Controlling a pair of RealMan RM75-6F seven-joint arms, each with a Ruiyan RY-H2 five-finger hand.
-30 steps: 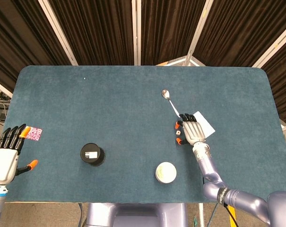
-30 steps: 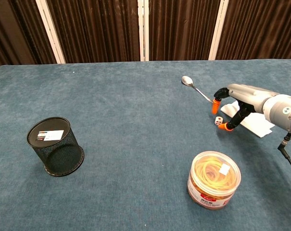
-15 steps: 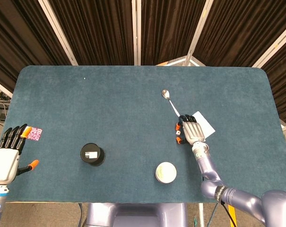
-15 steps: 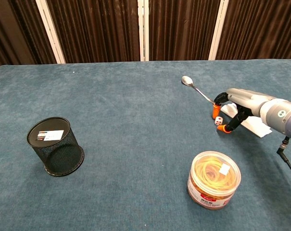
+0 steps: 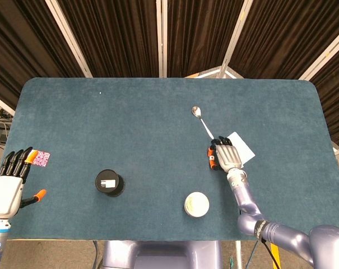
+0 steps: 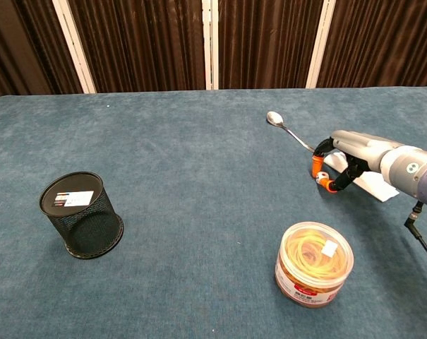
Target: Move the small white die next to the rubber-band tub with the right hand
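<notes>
The small white die [image 6: 321, 176] sits on the bench [image 6: 199, 155] between two orange-tipped fingers [image 6: 315, 169] of the right hand [image 6: 344, 157], which close narrowly on it from either side, low to the cloth so it can be pinched. Whether it is gripped or only bracketed I cannot tell. The rubber-band tub [image 6: 314, 263] stands well apart, nearer the robot. The left hand [image 5: 9, 182] hangs at the bench edge, fingers spread, holding nothing.
</notes>
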